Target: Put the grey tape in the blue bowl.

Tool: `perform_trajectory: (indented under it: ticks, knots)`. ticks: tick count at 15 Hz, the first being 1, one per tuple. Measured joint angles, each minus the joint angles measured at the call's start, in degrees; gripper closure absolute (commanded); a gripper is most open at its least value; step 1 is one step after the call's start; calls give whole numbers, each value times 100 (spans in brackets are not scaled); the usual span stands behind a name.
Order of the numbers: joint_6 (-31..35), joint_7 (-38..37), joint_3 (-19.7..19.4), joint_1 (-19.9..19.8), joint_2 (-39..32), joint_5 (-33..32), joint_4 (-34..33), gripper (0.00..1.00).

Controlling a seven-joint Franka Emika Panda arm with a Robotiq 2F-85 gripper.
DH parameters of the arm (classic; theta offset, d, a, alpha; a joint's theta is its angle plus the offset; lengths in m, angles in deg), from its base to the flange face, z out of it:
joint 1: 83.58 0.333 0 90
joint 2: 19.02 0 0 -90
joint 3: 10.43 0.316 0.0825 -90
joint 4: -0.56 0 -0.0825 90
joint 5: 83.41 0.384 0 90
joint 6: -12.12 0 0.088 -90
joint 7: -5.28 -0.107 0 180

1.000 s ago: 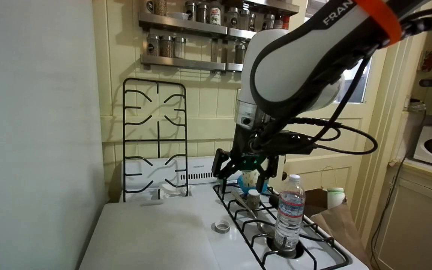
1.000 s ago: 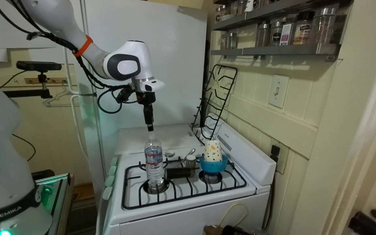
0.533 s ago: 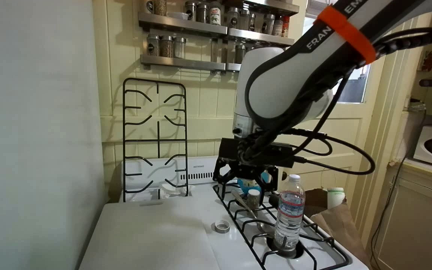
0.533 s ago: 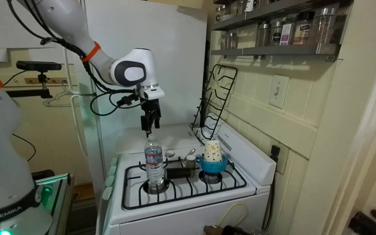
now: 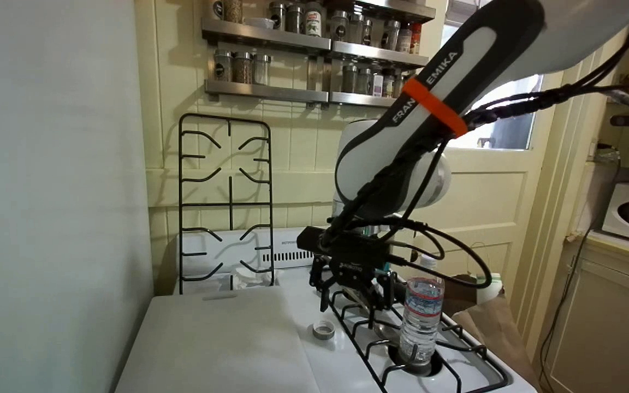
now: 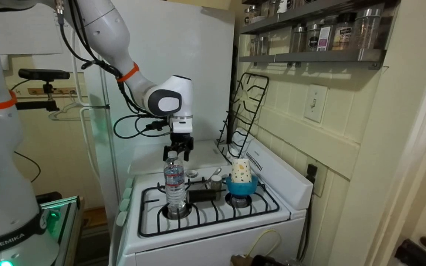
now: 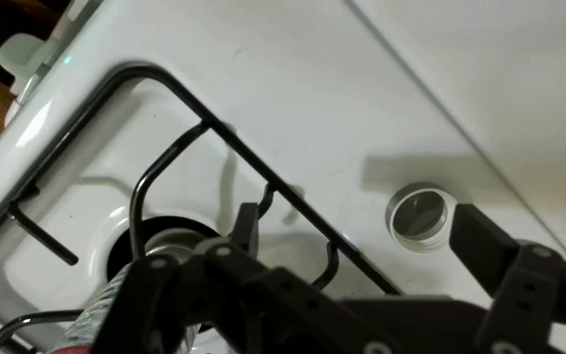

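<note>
Hovering over the stove (image 5: 336, 363), gripper (image 7: 354, 225) parted wide, tape (image 5: 323, 334) below

The gripper's black, angular fingers (image 7: 482, 246) stand far apart with only air between their pads. The tape lies below them, flat on the stove's glossy white top, its hole facing up. Seen from the wrist, it shows within the gap, close by one fingertip and well away from the other; in an exterior view a strip of white shows between tip and rim. It is a low grey ring with a pale inner wall.

Near it runs the grate (image 7: 263, 172), thin black bars with curved prongs. A bottle (image 6: 175, 192) stands upright over a burner (image 6: 188, 210), clear ribbed plastic under a white cap, its label red and blue; in an exterior view its top partly hides the gripper. The bowl (image 6: 242, 188), smooth, round and bright blue, sits farther back on the grate, well apart from the tape. A cup (image 6: 241, 170) stands in it, cream with coloured flecks, narrowing upward. Between bowl and bottle I see a small jar (image 6: 216, 183) with a white lid, a dark cylinder (image 6: 201, 196) lying on its side and a metal spoon (image 6: 216, 173), its handle slanting up.
</note>
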Motion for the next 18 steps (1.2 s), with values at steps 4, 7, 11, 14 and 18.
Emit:
perform_trajectory:
  ticks: [4,7,11,14,18]
  knots:
    - [66,-531,-205,247,-413,-1,-299,0]
    - [66,-653,-292,323,-483,39,-357,0]
    - [319,-1389,-538,457,-468,-222,-370,0]
    - [521,-2332,-721,597,-488,-579,-394,0]
    - [519,-3126,-783,782,-667,-1013,-511,0]
